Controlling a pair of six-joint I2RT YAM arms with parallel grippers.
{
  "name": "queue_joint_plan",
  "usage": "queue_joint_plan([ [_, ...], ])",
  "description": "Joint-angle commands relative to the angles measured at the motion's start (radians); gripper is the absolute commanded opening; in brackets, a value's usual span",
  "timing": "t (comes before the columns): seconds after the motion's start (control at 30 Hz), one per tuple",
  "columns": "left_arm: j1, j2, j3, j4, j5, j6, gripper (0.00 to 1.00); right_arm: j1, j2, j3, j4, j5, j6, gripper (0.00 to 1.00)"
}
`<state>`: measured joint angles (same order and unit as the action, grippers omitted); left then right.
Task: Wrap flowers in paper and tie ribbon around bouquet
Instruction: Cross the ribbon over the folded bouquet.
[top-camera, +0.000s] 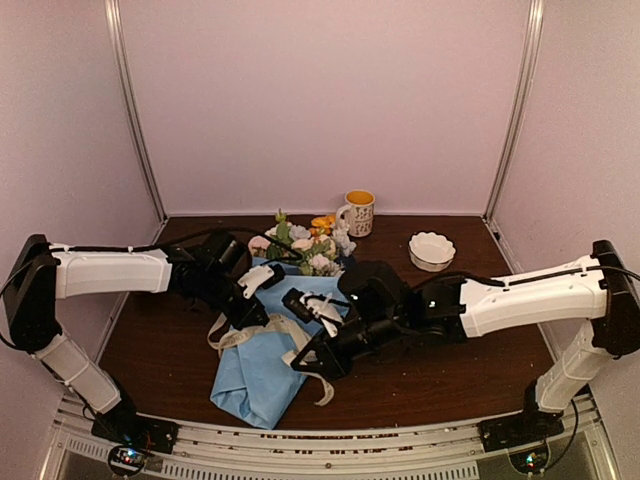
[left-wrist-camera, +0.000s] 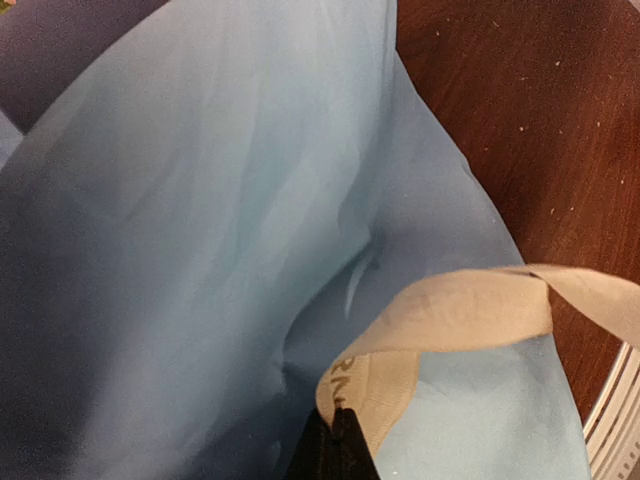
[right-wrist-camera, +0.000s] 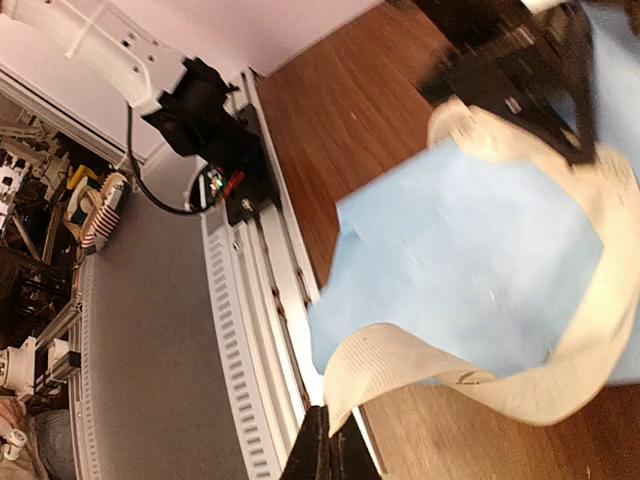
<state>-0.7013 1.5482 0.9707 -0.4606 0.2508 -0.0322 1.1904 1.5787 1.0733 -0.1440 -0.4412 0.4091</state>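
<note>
The flowers lie at the back of the table, their stems wrapped in the light blue paper, which spreads toward the front edge. The cream ribbon loops loosely over the paper. In the left wrist view my left gripper is shut on a lettered fold of the ribbon, right above the paper. In the right wrist view my right gripper is shut on an end of the ribbon, which curves round the paper. From above, the left gripper and the right gripper both sit over the bouquet.
A white mug with an orange inside stands behind the flowers. A white scalloped bowl sits at the back right. The metal rail runs along the table's front edge, close to the paper's lower corner. Walls enclose three sides.
</note>
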Motion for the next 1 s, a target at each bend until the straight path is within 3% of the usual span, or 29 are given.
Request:
queue_joint_plan([
  [0.0, 0.009, -0.029, -0.009, 0.057, 0.022, -0.017, 0.00, 0.022, 0.163, 0.156, 0.061, -0.003, -0.107, 0.00],
  [0.23, 0.017, -0.073, -0.034, 0.075, 0.038, -0.036, 0.00, -0.016, 0.379, 0.309, -0.075, 0.057, -0.034, 0.00],
  [0.53, 0.017, -0.183, -0.080, 0.149, 0.124, -0.057, 0.00, -0.095, 0.422, 0.274, -0.017, 0.093, 0.134, 0.04],
  [0.97, 0.017, -0.263, -0.173, 0.240, 0.226, -0.094, 0.00, -0.146, 0.397, 0.279, 0.033, 0.102, 0.245, 0.28],
])
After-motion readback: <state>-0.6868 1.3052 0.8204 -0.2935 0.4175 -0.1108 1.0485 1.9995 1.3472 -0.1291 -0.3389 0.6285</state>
